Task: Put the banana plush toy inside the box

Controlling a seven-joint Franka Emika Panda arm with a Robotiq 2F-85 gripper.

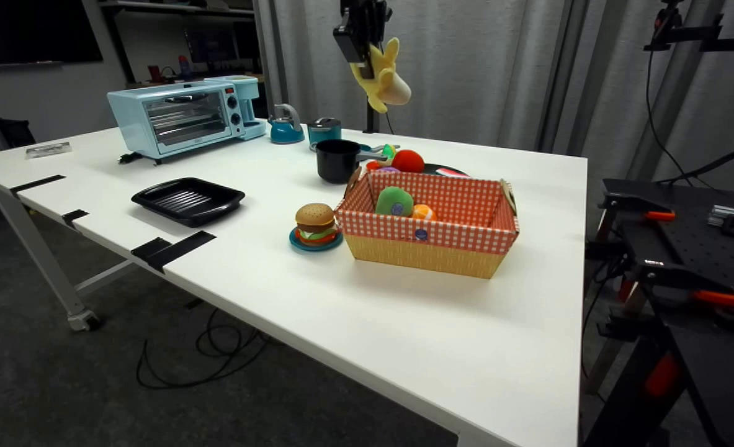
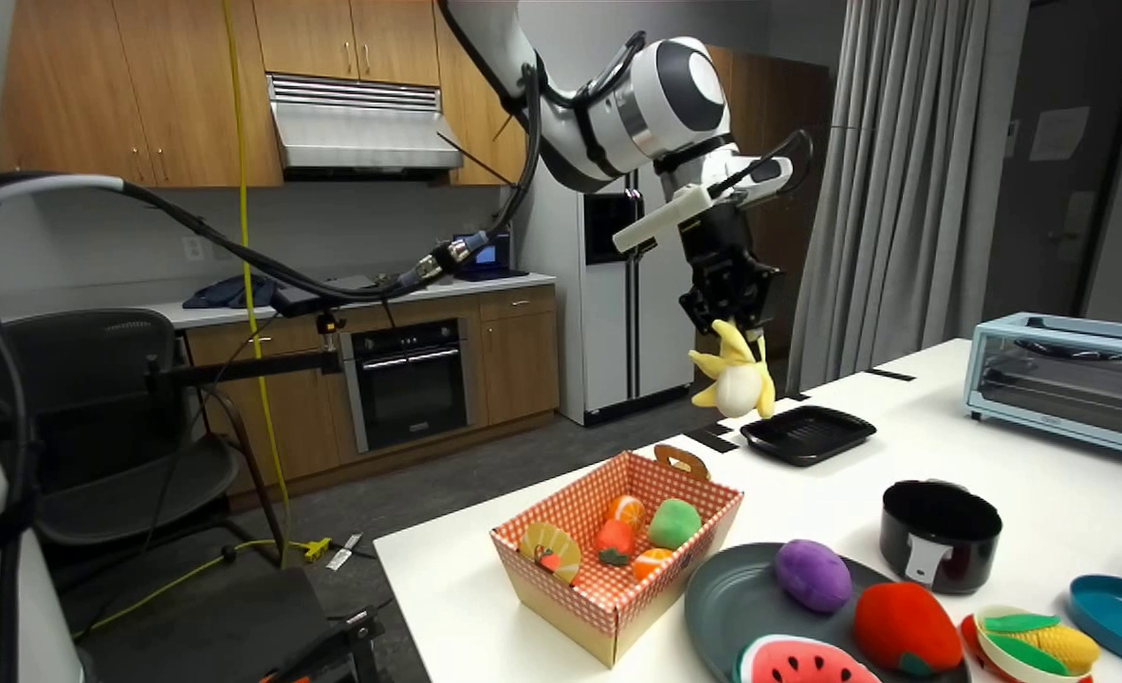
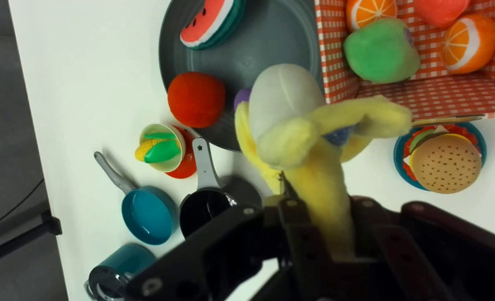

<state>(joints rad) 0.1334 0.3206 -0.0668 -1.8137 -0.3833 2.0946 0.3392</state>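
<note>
The banana plush toy is pale yellow with a white tip and peeled flaps; it shows in both exterior views [image 1: 394,90] [image 2: 739,391] and in the wrist view [image 3: 289,92]. My gripper [image 3: 327,201] is shut on its yellow body, also seen in both exterior views [image 1: 363,59] [image 2: 745,327]. It holds the banana in the air, well above the table and apart from the box. The box, with red-and-white checkered lining, stands on the table [image 1: 429,254] [image 2: 561,607]. In the wrist view the box [image 3: 335,54] is at the upper right, partly cut off.
The box holds a green toy [image 2: 674,524], orange toys and a red toy. Beside it are a grey plate [image 2: 731,607] with soft toys, a burger toy [image 1: 315,225] and a black pot [image 1: 337,162]. A black tray [image 1: 188,200] and toaster oven [image 1: 183,118] stand farther off.
</note>
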